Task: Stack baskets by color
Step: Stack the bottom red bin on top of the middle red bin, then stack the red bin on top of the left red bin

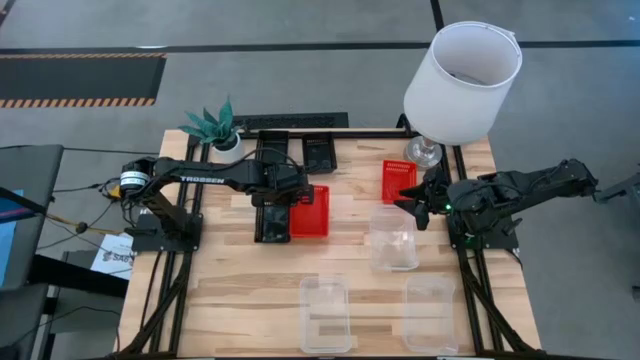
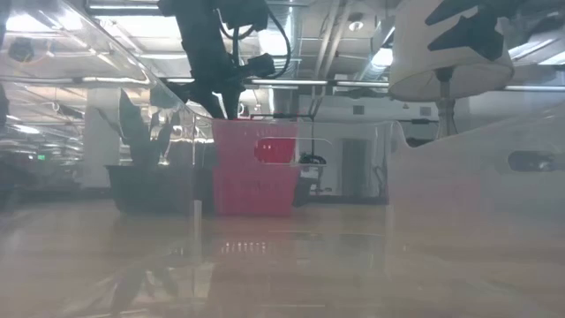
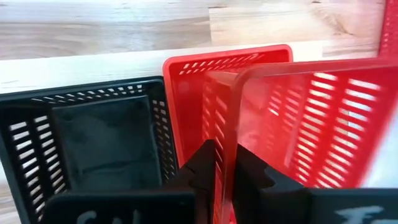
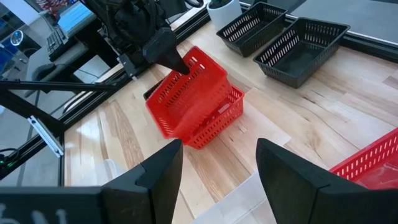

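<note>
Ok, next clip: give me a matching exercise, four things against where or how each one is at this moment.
Things:
1. left claw
2. right claw
3. white lampshade
4. potted plant

States or places:
a. open, nothing between its fingers
b. at the table corner on the right arm's side
c. shut on the wall of the tilted red basket
d. at the table edge on the left arm's side

Pairs: 1-c, 2-a, 3-b, 4-d

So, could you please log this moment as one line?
left gripper: shut on rim of tilted red perforated plastic basket, over second red basket | right gripper: open, waiting
</note>
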